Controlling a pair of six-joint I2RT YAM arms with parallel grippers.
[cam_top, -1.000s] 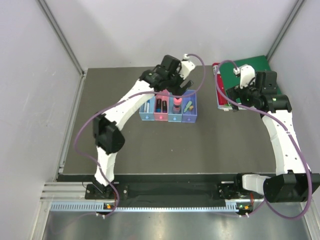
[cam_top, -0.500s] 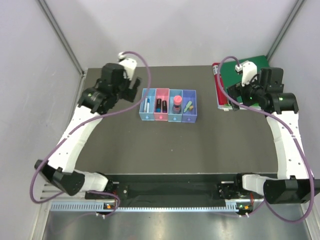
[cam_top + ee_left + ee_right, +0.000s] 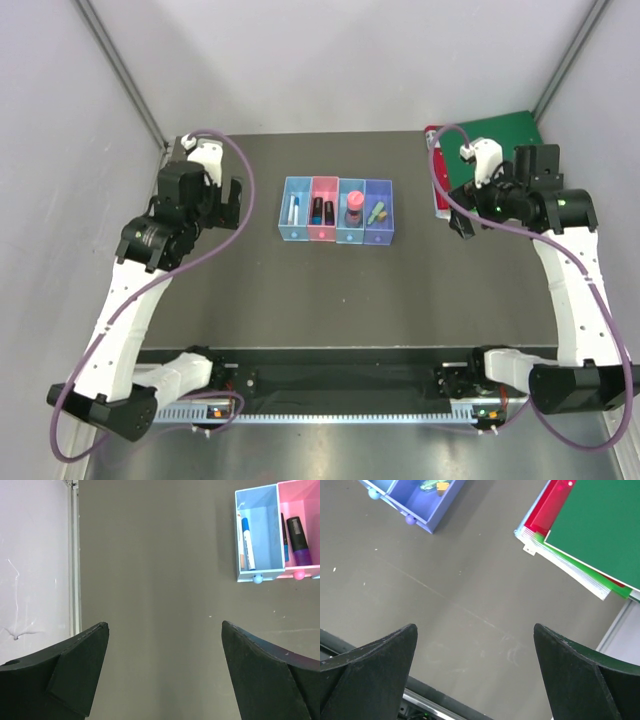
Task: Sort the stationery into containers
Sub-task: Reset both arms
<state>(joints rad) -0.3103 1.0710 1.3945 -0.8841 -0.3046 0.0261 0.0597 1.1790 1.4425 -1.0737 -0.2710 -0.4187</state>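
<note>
The containers (image 3: pixel 337 237) are a joined row of four small bins at mid-table. The left light blue bin (image 3: pixel 256 575) holds a blue-white pen (image 3: pixel 248 542). A purple-black highlighter (image 3: pixel 300 542) lies in the pink bin (image 3: pixel 322 234). A pink-capped bottle (image 3: pixel 354 208) stands in the third bin. In the violet bin (image 3: pixel 431 511) are a pale green marker (image 3: pixel 427 485) and a tan nub (image 3: pixel 441 486). My left gripper (image 3: pixel 164 625) hangs open over bare table left of the row. Right of the row, my right gripper (image 3: pixel 474 627) is open and holds nothing.
A green binder (image 3: pixel 600 525) lies on a red folder (image 3: pixel 552 502) at the table's back right corner, just behind the right gripper (image 3: pixel 458 212). A white wall with a metal rail (image 3: pixel 74 555) runs along the table's left edge, near the left gripper (image 3: pixel 230 203).
The left arm has swung from above the containers out to the left side of the table. The right gripper has shifted slightly off the binder toward the table's middle.
</note>
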